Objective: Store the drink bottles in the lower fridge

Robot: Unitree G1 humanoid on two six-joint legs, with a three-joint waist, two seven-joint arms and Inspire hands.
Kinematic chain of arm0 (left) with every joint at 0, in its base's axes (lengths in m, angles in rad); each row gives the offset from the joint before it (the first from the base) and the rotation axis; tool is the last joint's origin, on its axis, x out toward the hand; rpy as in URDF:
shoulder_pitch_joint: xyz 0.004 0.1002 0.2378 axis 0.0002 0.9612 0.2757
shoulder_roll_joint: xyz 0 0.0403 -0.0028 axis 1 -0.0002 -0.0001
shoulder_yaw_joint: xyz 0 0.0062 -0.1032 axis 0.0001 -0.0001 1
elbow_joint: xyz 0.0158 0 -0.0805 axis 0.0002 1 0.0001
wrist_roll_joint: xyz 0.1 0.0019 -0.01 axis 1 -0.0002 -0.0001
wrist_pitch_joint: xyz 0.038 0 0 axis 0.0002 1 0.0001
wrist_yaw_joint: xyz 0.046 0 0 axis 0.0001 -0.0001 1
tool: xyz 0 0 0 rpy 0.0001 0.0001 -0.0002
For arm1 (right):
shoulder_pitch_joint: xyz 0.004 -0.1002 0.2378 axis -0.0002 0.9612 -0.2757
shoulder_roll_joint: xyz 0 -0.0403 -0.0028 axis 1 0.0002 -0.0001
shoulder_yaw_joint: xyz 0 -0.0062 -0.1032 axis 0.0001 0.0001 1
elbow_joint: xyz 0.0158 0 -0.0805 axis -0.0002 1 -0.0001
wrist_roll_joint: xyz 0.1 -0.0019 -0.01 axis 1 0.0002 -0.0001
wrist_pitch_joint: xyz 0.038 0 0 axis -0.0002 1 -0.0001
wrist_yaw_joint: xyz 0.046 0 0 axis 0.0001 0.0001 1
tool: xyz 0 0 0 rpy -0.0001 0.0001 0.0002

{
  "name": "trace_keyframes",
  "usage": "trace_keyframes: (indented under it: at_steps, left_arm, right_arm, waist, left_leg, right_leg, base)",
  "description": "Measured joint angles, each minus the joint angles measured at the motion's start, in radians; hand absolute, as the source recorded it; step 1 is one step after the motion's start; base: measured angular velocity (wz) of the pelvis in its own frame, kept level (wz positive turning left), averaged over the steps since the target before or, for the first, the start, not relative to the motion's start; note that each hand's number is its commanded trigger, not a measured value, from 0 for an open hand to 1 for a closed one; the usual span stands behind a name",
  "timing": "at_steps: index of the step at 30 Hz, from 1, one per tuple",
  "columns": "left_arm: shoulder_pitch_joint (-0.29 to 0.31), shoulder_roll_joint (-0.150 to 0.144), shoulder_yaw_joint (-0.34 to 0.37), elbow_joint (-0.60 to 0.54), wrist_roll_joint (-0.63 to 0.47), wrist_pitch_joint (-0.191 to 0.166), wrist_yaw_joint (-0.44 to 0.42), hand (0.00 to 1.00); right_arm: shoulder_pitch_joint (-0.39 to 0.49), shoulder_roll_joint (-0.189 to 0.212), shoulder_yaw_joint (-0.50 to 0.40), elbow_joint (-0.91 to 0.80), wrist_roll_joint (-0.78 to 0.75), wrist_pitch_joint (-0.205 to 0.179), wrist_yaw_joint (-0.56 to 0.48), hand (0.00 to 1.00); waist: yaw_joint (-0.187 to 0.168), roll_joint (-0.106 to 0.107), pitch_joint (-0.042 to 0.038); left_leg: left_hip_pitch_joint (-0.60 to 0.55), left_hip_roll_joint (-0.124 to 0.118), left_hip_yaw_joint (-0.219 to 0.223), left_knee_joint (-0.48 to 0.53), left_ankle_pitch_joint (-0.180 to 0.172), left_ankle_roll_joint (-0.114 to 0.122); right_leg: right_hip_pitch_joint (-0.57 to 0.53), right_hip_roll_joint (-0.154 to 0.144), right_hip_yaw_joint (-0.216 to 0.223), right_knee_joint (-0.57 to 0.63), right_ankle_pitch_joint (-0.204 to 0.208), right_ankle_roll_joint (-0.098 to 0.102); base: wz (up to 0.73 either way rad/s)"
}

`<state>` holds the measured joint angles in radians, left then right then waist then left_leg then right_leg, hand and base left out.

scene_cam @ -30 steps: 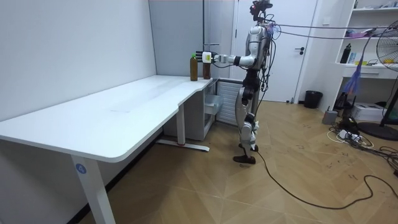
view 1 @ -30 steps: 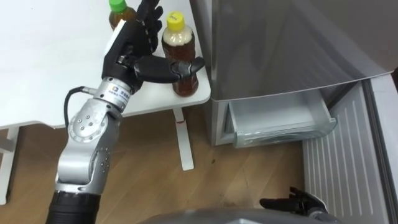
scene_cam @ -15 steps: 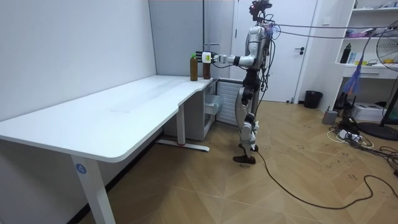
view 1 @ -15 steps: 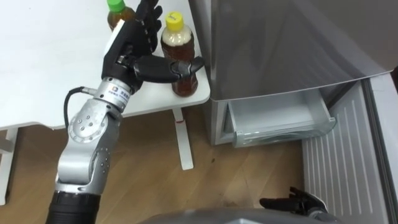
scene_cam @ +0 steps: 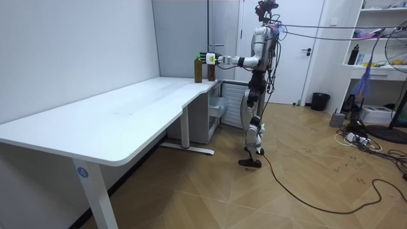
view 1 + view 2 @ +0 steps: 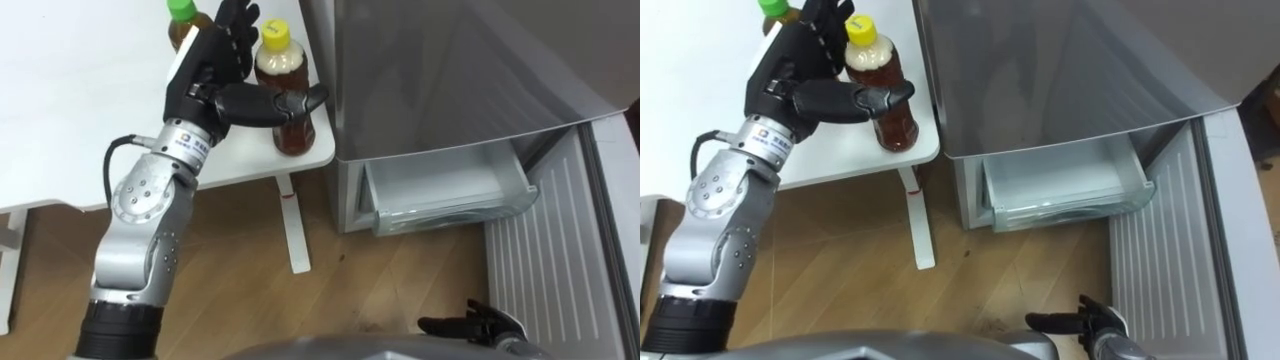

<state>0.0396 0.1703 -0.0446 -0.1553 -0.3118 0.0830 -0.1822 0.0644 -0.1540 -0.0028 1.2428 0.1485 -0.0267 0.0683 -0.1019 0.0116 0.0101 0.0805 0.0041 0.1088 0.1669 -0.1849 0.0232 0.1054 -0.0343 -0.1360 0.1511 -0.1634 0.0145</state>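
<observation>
bottle (image 6: 293, 130) of brown drink, yellow-capped, stands on the white table (image 6: 80, 100) at its corner beside the fridge (image 6: 450, 70). left hand (image 6: 205, 70) brackets it, fingers straight behind, thumb across its front. right hand (image 6: 470, 325) hangs low, fingers relaxed.

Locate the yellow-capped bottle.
Left eye view, upper middle: yellow-capped bottle on the white table, corner nearest the fridge, with the left hand's thumb across its front and the green-capped bottle left of it.

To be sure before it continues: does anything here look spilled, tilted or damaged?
Nothing stands out: the yellow-capped bottle and the green-capped bottle stand upright on the table, and nothing is spilled.
</observation>
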Motion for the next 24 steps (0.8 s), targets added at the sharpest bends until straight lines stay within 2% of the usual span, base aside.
trace_keyframes:
  at_steps: [2, 15, 17, 19, 20, 24]
  left_arm:
    - [0.000, 0.000, 0.000, 0.013, 0.000, 0.000, 0.002, 0.00]
    - [-0.001, 0.000, 0.000, 0.072, 0.000, 0.003, 0.005, 0.00]
    - [-0.001, 0.000, 0.000, 0.080, 0.000, 0.003, 0.005, 0.52]
    - [-0.001, 0.000, 0.000, 0.081, 0.000, 0.003, 0.005, 0.80]
    - [-0.001, 0.000, 0.000, 0.083, 0.000, 0.003, 0.004, 1.00]
    - [-0.001, 0.000, 0.000, 0.100, 0.000, 0.003, -0.002, 1.00]
  right_arm:
    - [-0.005, 0.000, -0.001, 0.001, 0.000, 0.006, -0.001, 0.00]
    - [-0.005, -0.001, -0.003, 0.000, 0.000, 0.007, -0.001, 0.00]
    - [-0.005, -0.001, -0.006, -0.002, 0.000, 0.007, -0.001, 0.00]
    - [-0.005, -0.001, -0.012, -0.002, -0.001, 0.007, -0.001, 0.00]
    - [-0.004, 0.000, -0.017, -0.002, -0.001, 0.007, -0.001, 0.00]
    - [0.000, -0.001, -0.022, -0.003, -0.001, 0.006, -0.001, 0.00]
  waist:
    - [-0.005, 0.001, 0.0023]
    - [-0.008, 0.001, 0.0022]
    - [-0.008, 0.000, 0.0028]
    - [-0.008, -0.003, 0.0038]
    - [-0.008, -0.003, 0.0041]
    - [-0.008, -0.006, 0.0027]
  left_leg:
    - [-0.001, 0.000, 0.000, 0.000, 0.000, 0.000]
    - [0.002, -0.001, 0.001, 0.000, -0.001, -0.001]
    - [0.002, -0.001, 0.001, 0.000, -0.001, -0.001]
    - [0.002, -0.001, 0.001, 0.000, -0.001, -0.001]
    - [0.002, -0.002, 0.001, 0.000, -0.001, -0.001]
    - [0.002, -0.002, 0.002, 0.000, -0.001, -0.001]
  right_leg:
    - [-0.002, 0.001, 0.004, 0.000, 0.000, 0.000]
    - [-0.003, 0.003, 0.033, 0.000, 0.000, 0.000]
    - [-0.003, 0.004, 0.043, 0.000, 0.000, 0.000]
    - [-0.004, 0.006, 0.054, 0.000, 0.000, 0.000]
    - [-0.004, 0.006, 0.054, 0.000, 0.000, 0.000]
    - [-0.006, 0.007, 0.054, -0.001, 0.000, 0.000]
  base:
    - [-0.04]
    - [0.00]
    - [0.00]
    - [0.00]
    - [0.00]
    - [0.00]
